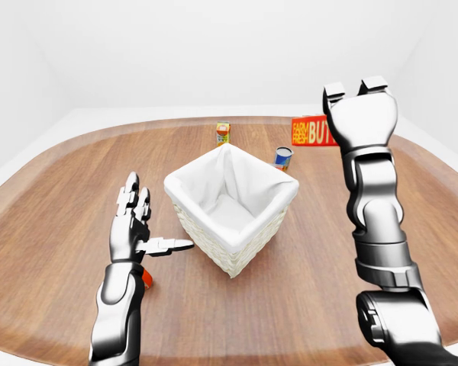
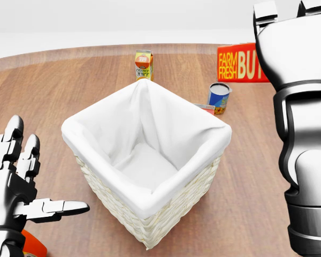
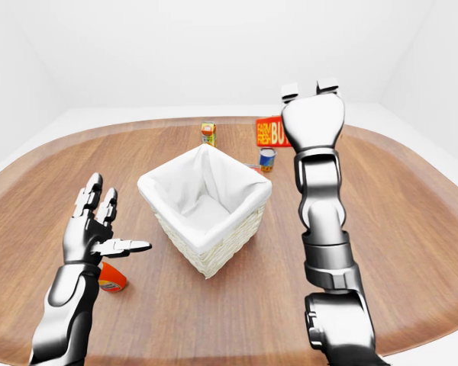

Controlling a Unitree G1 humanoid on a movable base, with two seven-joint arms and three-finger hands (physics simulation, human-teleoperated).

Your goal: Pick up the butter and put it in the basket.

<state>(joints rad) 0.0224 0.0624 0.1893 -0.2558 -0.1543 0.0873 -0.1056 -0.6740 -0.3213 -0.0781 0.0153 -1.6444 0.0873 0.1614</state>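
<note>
The butter (image 1: 308, 131) is a red box lettered "FARM FRESH BUT…", held up above the wooden table at the upper right of the left-eye view. My raised right hand (image 1: 359, 88) hides its right part. That hand is closed on the butter and holds it up. The white lined wicker basket (image 2: 69, 134) stands in the middle of the table, with nothing in it. My left hand (image 1: 159, 217) is open, fingers spread, just left of the basket and not touching it.
An orange juice carton (image 1: 223, 133) stands above the basket. A blue can (image 1: 283, 157) stands between the basket and the butter. An orange-red object (image 3: 111, 276) lies under my left forearm. The round table's edge (image 1: 30, 160) curves around.
</note>
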